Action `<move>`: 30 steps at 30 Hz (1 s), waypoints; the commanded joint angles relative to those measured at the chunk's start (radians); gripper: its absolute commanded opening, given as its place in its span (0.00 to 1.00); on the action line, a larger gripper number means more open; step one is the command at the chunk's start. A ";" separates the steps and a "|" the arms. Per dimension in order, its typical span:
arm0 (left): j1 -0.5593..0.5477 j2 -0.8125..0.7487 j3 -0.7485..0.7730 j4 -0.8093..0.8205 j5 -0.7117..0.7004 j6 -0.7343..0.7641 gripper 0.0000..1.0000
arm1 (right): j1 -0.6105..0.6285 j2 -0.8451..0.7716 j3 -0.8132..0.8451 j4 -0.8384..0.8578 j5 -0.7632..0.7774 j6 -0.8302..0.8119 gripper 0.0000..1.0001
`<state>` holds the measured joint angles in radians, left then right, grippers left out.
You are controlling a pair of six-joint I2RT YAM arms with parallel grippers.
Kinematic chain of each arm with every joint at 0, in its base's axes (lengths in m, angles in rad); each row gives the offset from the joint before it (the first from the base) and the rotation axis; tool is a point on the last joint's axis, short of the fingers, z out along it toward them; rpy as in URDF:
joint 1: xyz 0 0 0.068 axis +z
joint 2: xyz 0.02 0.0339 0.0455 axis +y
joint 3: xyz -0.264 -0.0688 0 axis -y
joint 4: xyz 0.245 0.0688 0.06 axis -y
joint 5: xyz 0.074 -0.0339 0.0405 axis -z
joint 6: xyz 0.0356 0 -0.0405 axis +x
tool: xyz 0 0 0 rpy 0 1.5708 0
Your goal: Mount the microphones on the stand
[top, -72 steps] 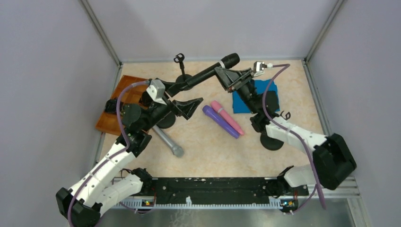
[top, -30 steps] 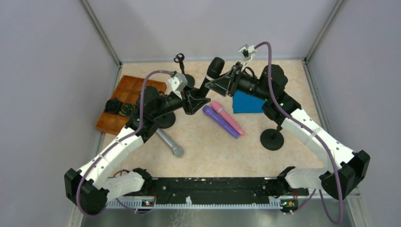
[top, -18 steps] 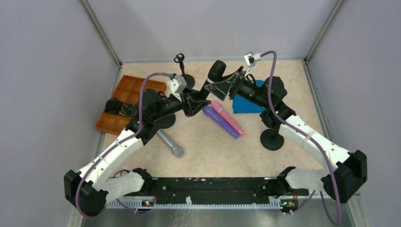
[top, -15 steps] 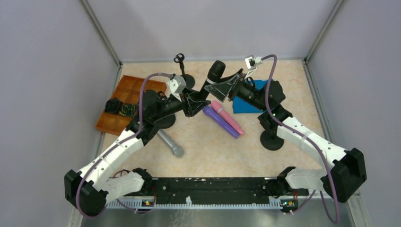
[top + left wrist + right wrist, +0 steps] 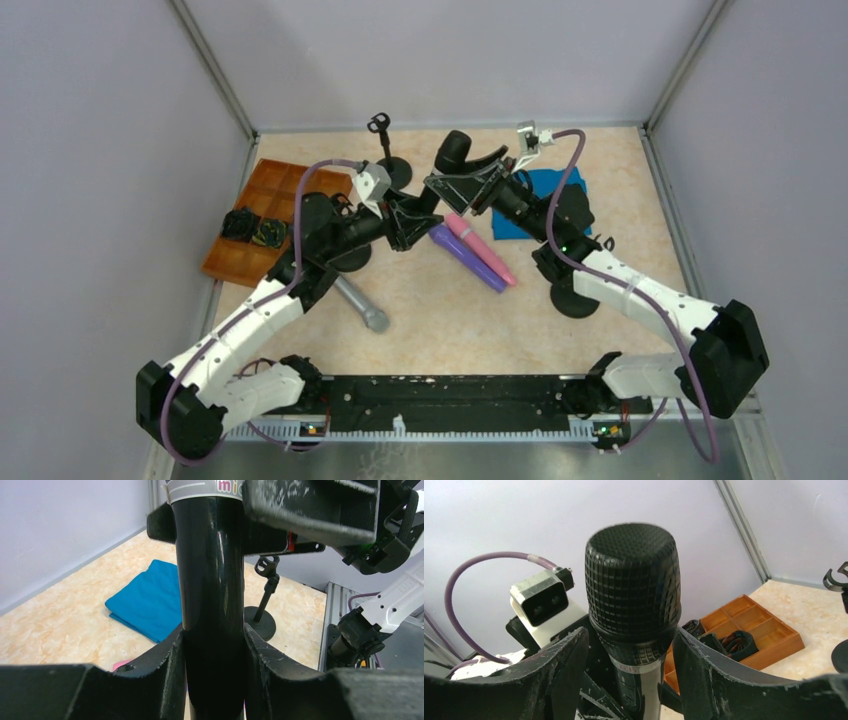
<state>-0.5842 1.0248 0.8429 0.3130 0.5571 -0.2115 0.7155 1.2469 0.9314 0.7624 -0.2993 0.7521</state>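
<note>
A black microphone (image 5: 452, 152) is held upright above the table, and my left gripper (image 5: 418, 216) is shut on its lower body (image 5: 212, 605). My right gripper (image 5: 437, 183) stands open around the neck just under the mesh head (image 5: 633, 580), a finger on either side with narrow gaps. Purple (image 5: 466, 257), pink (image 5: 483, 250) and grey (image 5: 360, 303) microphones lie on the table. One stand (image 5: 384, 145) rises at the back. Another stand (image 5: 575, 296) sits under my right arm and also shows in the left wrist view (image 5: 265, 602). A third base (image 5: 347, 256) is partly hidden by my left arm.
An orange divided tray (image 5: 262, 178) with dark bundles sits at the left wall, also seen past the microphone (image 5: 769, 630). A folded blue cloth (image 5: 566, 190) lies at the back right (image 5: 145, 600). Grey walls close in three sides.
My right gripper let go of the black microphone's body and slid to its neck, jaws now apart. The microphone swung from slanting to nearly upright. My left gripper closed on its lower body.
</note>
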 commanded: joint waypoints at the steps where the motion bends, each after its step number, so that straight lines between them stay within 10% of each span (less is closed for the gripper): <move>1: -0.003 -0.040 -0.015 0.084 -0.026 -0.013 0.13 | 0.030 0.013 0.040 0.024 0.014 -0.048 0.61; 7: -0.002 -0.047 -0.022 0.086 -0.029 -0.014 0.12 | 0.033 0.027 0.043 0.026 0.012 -0.039 0.58; 13: -0.002 -0.085 -0.048 0.066 -0.098 -0.008 0.22 | 0.033 0.028 0.047 0.019 0.025 -0.036 0.18; 16: -0.003 -0.114 -0.060 0.028 -0.175 -0.009 0.81 | 0.033 0.020 0.043 0.015 0.028 -0.049 0.02; 18: -0.003 -0.142 -0.068 -0.013 -0.236 -0.002 0.98 | 0.032 -0.001 0.053 -0.045 0.045 -0.096 0.00; 30: 0.001 -0.318 -0.132 -0.368 -0.794 -0.030 0.99 | 0.024 -0.187 0.029 -0.497 0.341 -0.421 0.00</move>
<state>-0.5858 0.7082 0.7300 0.0799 -0.0269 -0.2276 0.7433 1.1164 0.9325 0.3717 -0.0654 0.4541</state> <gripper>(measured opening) 0.987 0.382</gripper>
